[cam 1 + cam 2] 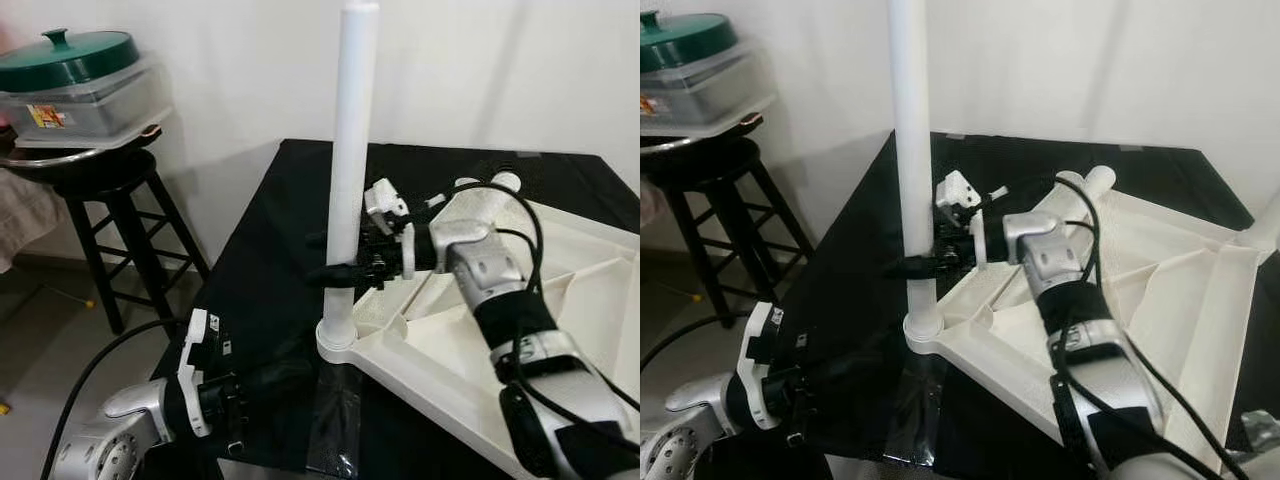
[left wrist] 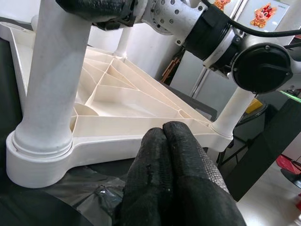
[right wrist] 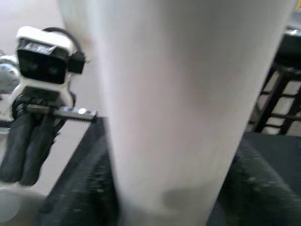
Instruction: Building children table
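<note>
Clamped: right gripper point(image 1: 335, 272) jaws around upright white leg point(image 1: 350, 150), seated in corner socket of inverted tabletop point(image 1: 560, 300). Left gripper point(image 2: 171, 165) jaws pressed together, near table edge.

The right arm reaches in from the right, wrist level, its right gripper point(image 1: 335, 272) clamped around the white table leg point(image 1: 352, 150) low on the shaft. The left arm sits low near the table's front edge, forearm level, and its left gripper point(image 2: 164, 141) has both black fingers pressed together, holding nothing.
</note>
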`<state>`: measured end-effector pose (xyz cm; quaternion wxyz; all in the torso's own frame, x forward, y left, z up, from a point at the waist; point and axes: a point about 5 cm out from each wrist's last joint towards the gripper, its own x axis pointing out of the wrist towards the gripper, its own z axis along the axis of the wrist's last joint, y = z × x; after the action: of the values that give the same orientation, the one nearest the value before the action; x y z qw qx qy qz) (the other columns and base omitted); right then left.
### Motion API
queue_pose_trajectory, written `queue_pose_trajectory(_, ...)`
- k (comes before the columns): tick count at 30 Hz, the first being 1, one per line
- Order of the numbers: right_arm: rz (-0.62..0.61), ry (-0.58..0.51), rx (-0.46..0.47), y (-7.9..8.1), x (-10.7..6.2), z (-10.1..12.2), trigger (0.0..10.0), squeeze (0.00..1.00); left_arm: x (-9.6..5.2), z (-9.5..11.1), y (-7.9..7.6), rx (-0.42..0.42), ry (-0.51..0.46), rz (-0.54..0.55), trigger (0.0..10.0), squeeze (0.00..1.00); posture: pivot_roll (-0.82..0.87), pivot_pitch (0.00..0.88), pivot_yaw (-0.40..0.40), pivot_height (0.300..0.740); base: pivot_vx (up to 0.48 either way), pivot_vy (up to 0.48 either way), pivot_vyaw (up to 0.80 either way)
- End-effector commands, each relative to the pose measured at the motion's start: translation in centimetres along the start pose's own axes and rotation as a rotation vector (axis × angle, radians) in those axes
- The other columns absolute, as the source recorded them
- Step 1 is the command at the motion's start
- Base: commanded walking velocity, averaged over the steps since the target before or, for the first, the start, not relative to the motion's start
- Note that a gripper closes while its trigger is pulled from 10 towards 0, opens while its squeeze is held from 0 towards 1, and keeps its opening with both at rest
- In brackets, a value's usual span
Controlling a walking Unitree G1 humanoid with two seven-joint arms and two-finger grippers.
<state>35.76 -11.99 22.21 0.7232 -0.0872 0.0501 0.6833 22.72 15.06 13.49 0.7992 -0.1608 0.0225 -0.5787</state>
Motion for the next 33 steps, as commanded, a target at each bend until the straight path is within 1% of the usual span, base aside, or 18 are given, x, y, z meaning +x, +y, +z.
queue_pose_trajectory(1, 0.025, 0.006, -0.006, 0.0, 0.0, 0.2, 0.0, 0.00, -0.1, 0.0, -0.1, 0.005, 0.015, 0.003, 10.0, 0.00, -0.01, 0.000, -0.009, 0.740, 0.000, 0.000, 0.00)
queue_pose_trajectory(6, 0.026, 0.012, -0.001, 0.0, -0.4, -0.4, 0.0, 0.00, -0.1, 0.0, -0.2, 0.003, 0.013, 0.002, 10.0, 0.00, -0.02, 0.000, -0.008, 0.740, 0.000, 0.000, 0.00)
queue_pose_trajectory(9, -0.040, 0.017, 0.015, 0.5, -0.5, -1.8, 0.0, 0.00, -0.2, 0.1, -0.2, 0.000, 0.012, 0.000, 10.0, 0.00, -0.02, 0.000, -0.006, 0.740, 0.000, 0.000, 0.00)
queue_pose_trajectory(12, -0.159, 0.058, 0.082, 2.7, 0.9, -4.8, 0.0, 0.00, -0.4, 0.3, -0.2, -0.001, 0.011, 0.000, 10.0, 0.00, -0.03, 0.012, -0.008, 0.740, 0.000, 0.000, 0.00)
queue_pose_trajectory(13, -0.290, 0.094, 0.148, 3.5, 2.1, -6.1, 0.0, 0.00, -0.5, 0.3, -0.2, -0.002, 0.011, 0.000, 10.0, 0.00, -0.04, 0.014, -0.008, 0.740, 0.000, 0.000, 0.00)
queue_pose_trajectory(14, -0.531, 0.114, 0.213, 3.7, 3.3, -7.2, 0.0, 0.00, -0.7, 0.4, -0.1, -0.002, 0.012, 0.000, 10.0, 0.00, -0.04, 0.018, -0.008, 0.740, 0.000, 0.000, 0.00)
queue_pose_trajectory(16, -0.531, 0.114, 0.213, 3.7, 3.3, -7.2, 0.0, 0.00, -0.7, 0.4, -0.1, -0.002, 0.012, 0.000, 10.0, 0.00, -0.04, 0.018, -0.008, 0.740, 0.000, 0.000, 0.00)
queue_pose_trajectory(17, -0.832, 0.130, 0.259, 4.0, 3.6, -8.1, 0.0, 0.00, -0.8, 0.4, -0.1, -0.002, 0.013, 0.001, 10.0, 0.00, -0.05, 0.022, -0.006, 0.740, 0.000, 0.000, 0.00)
queue_pose_trajectory(18, -0.883, 0.147, 0.252, 5.6, 4.5, -8.2, 0.0, 0.00, -0.8, 0.4, -0.1, -0.002, 0.016, 0.001, 10.0, 0.00, -0.03, 0.036, -0.001, 0.740, 0.000, 0.000, 0.00)
queue_pose_trajectory(19, -0.919, 0.160, 0.177, 5.9, 4.5, -7.5, 0.0, 0.00, -0.9, 0.4, 0.0, -0.003, 0.019, 0.001, 10.0, 0.00, -0.04, 0.031, 0.005, 0.740, 0.000, 0.000, 0.00)
queue_pose_trajectory(20, -0.908, 0.169, 0.117, 6.1, 4.6, -6.9, 0.0, 0.00, -0.9, 0.4, 0.0, -0.004, 0.022, 0.000, 10.0, 0.00, -0.06, 0.021, 0.010, 0.740, 0.000, 0.000, 0.00)
queue_pose_trajectory(23, -0.907, 0.145, 0.168, 5.5, 4.5, -6.7, 0.0, 0.00, -0.8, 0.4, 0.1, -0.009, 0.021, -0.003, 10.0, 0.00, -0.06, 0.017, 0.003, 0.740, 0.000, 0.000, 0.00)
queue_pose_trajectory(27, -0.873, 0.167, 0.141, 5.7, 5.1, -6.8, 0.0, 0.00, -0.7, 0.3, 0.1, -0.010, 0.028, -0.009, 10.0, 0.00, -0.04, 0.012, -0.005, 0.740, 0.000, 0.000, 0.00)
queue_pose_trajectory(28, -0.867, 0.171, 0.127, 5.7, 5.2, -6.7, 2.5, 0.00, -0.8, 0.3, 0.0, -0.008, 0.024, -0.004, 10.0, 0.00, -0.04, 0.012, -0.005, 0.740, 0.000, 0.000, 0.00)
queue_pose_trajectory(29, -0.860, 0.172, 0.135, 5.8, 5.4, -6.3, 8.6, 0.00, -0.8, 0.3, 0.0, -0.006, 0.020, 0.001, 10.0, 0.00, -0.04, 0.012, -0.005, 0.740, 0.000, 0.000, 0.00)
queue_pose_trajectory(30, -0.816, 0.134, 0.148, 5.7, 5.5, -5.6, 10.0, 0.62, -0.8, 0.3, 0.0, -0.006, 0.017, 0.004, 10.0, 0.00, -0.04, 0.001, -0.008, 0.740, 0.000, 0.000, 0.00)
queue_pose_trajectory(32, -0.783, 0.106, 0.157, 5.6, 5.5, -5.1, 10.0, 0.62, -0.7, 0.2, 0.0, -0.006, 0.016, 0.006, 10.0, 0.00, -0.04, 0.001, -0.008, 0.740, 0.000, 0.000, 0.00)
queue_pose_trajectory(33, -0.669, 0.030, 0.141, 5.3, 5.6, -3.7, 10.0, 1.00, -0.7, 0.2, 0.0, -0.006, 0.017, 0.005, 10.0, 0.00, -0.04, 0.000, -0.006, 0.740, 0.000, 0.000, 0.00)
